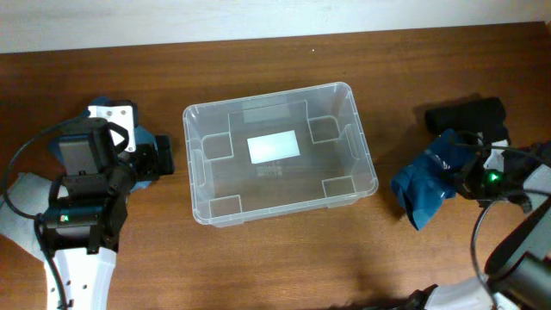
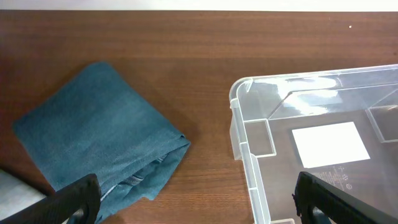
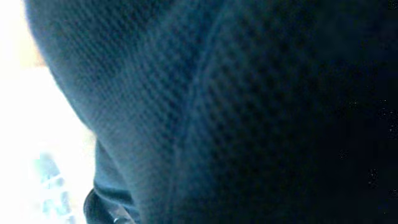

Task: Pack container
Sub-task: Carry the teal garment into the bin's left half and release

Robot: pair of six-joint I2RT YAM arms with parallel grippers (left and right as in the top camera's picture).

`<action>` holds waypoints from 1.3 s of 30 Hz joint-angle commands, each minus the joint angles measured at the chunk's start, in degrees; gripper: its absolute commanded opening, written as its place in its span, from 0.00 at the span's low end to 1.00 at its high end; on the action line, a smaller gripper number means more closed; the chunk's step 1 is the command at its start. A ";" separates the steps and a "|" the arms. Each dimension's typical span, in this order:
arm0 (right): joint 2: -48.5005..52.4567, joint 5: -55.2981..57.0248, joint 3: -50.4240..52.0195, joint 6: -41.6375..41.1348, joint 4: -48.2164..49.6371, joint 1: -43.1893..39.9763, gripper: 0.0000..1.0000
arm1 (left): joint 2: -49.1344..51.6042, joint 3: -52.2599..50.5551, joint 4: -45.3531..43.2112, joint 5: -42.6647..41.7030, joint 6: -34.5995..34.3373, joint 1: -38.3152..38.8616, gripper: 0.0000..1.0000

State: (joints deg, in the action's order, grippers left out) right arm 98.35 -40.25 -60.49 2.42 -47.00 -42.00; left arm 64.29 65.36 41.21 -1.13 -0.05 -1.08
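The clear rectangular plastic tub with rounded corners and a rolled rim stood upright and open at the middle of the brown wooden bench. Nothing lay inside it. A white rectangular label sat on its base, with small dark print just below the label. In the left wrist view, the tub's near corner and the label filled the right side of the picture.

Left of the tub, a folded teal-blue fabric cloth lay flat on the bench, apart from the tub wall with bare wood between them. The left claw stood above this gap with its jaws spread wide. One black fingertip was over the cloth's near edge, the other over the tub, and nothing was held between them. In the overhead view, only a small part of this cloth showed beside the left arm.

Right of the tub and just apart from it, a bunched dark-blue fabric cloth sat at the right claw. The cloth covered the fingers, and close-up blue knit fabric filled the right wrist view. We could not tell whether that claw was spread or closed. A black, rounded soft bundle lay on the bench just behind the blue cloth.
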 commanded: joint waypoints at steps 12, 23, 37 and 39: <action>-19.41 10.80 -29.53 -5.49 -11.17 47.01 0.04 | 0.26 1.03 1.53 0.07 -0.52 0.17 0.99; 12.28 18.84 -29.53 -6.78 1.70 75.19 0.06 | 0.26 1.01 1.77 0.04 -0.52 0.17 0.99; -2.08 34.14 -45.00 -12.15 -13.44 52.04 0.99 | 0.26 1.01 2.16 0.04 -0.52 0.17 0.99; -3.17 33.38 -44.94 -14.19 -15.45 41.48 0.99 | 0.26 1.01 2.12 0.04 -0.52 0.17 0.99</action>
State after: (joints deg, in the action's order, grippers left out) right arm 100.01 -11.35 -104.33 -7.75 -59.77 13.23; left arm 64.31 65.39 43.38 -1.10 -0.05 -1.08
